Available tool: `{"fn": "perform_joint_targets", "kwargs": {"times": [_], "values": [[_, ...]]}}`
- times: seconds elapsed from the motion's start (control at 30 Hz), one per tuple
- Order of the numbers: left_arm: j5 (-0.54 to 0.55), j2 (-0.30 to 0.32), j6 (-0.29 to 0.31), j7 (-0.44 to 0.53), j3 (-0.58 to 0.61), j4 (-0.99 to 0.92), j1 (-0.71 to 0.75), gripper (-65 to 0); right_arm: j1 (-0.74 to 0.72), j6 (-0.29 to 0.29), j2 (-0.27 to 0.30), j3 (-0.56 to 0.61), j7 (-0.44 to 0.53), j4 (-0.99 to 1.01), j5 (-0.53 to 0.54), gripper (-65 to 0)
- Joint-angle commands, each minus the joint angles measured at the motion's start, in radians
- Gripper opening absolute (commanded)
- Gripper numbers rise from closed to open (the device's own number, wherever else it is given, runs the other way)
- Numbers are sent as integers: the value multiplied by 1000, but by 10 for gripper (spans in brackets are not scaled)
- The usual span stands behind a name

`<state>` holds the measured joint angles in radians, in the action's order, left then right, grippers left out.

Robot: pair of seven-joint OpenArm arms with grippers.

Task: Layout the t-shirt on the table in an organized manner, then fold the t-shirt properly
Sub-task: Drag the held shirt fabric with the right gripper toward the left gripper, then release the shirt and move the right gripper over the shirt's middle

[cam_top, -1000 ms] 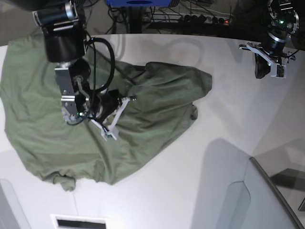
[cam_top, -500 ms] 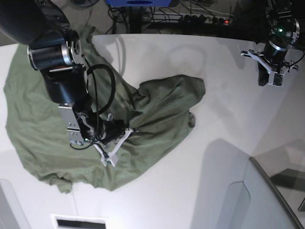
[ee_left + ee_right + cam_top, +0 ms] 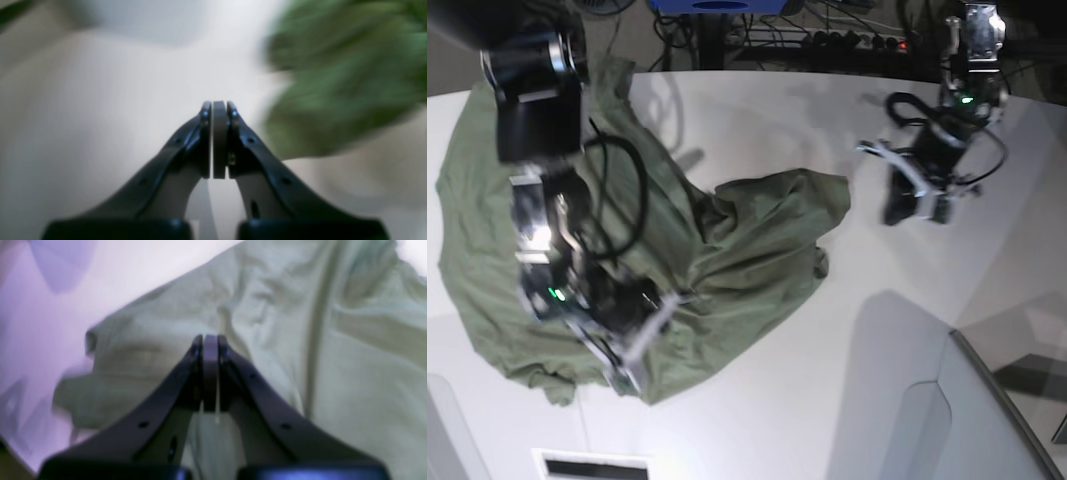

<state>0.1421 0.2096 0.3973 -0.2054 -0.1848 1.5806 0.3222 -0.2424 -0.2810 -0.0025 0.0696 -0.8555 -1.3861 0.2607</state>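
The t-shirt [image 3: 627, 270] is spread, bunched and wrinkled, over the left part of the table [image 3: 827, 400], up to its far left edge. The right gripper [image 3: 632, 350] is seen low over the shirt's near part, jaws pressed together, nothing pinched. The left gripper [image 3: 917, 205] is held above bare table, just past the shirt's right edge, jaws pressed together too.

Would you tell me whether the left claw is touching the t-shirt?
Apart: in the base view the left claw hangs over bare table, a white gap from the t-shirt.
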Motion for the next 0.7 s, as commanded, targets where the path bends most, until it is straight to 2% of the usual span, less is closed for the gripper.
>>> {"fn": "perform_joint_targets", "kwargs": {"times": [0.0, 0.07, 0.13, 0.23, 0.3, 0.4, 0.57, 0.67], "values": [[24, 6, -4, -1, 35, 14, -33, -650, 42, 4, 28, -52, -35, -80, -1, -648], [32, -29, -5, -44, 112, 1, -85, -650, 163, 4, 51, -175, -95, -204, -2, -648], [-3, -72, -5, -49, 160, -46, -136, -650, 274, 4, 75, -308, -106, -276, -2, -648], [-121, -129, -5, -49, 206, -165, -212, -650, 403, 4, 112, -469, -103, -302, -2, -648], [-190, -151, -5, -49, 236, -228, -240, -650, 443, 4, 134, -529, -101, -289, -2, -648], [-259, -147, -5, -47, 295, -277, -248, -650, 473, 2, 140, -581, -78, -243, -2, -648], [-272, -97, -5, -47, 313, -340, -249, -650, 467, 2, 144, -610, -21, -82, -4, -648], [-278, -63, -5, -45, 311, -371, -251, -650, 443, 2, 175, -604, 29, 37, -4, -648]]}}
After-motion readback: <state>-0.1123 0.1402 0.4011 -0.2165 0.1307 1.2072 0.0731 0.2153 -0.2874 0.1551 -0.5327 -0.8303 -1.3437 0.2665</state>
